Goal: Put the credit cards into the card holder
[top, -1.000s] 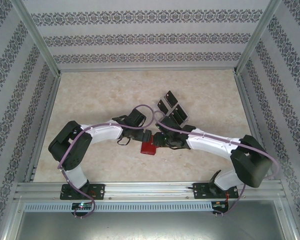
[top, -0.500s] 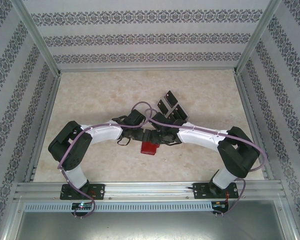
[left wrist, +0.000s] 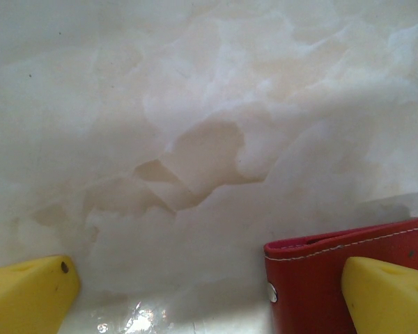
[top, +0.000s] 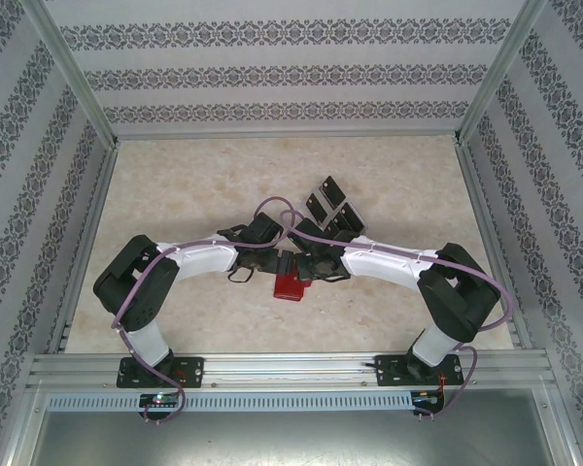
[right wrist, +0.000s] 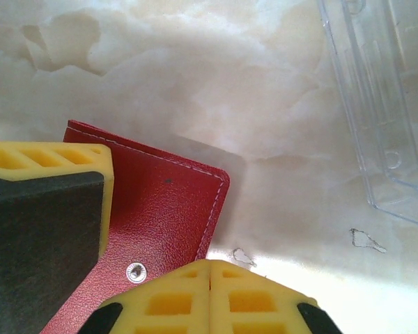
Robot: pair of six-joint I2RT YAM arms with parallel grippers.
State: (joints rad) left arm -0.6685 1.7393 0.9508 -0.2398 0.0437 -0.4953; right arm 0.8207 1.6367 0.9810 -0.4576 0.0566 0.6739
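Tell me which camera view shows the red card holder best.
The right wrist view: the card holder lies close up, with its red cover, white stitching, rounded corner and snap stud. The left wrist view catches one stitched corner; the top external view gives a small, distant red patch.

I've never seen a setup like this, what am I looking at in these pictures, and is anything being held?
Two robot arms are bolted at the near edge of a table. The wide picture looks down from above; the other two come from a camera on each wrist. On it lie a red wallet, some black cards and a clear plastic tray. The left gripper is open, one finger over the wallet. The right gripper is shut, with nothing visibly held.
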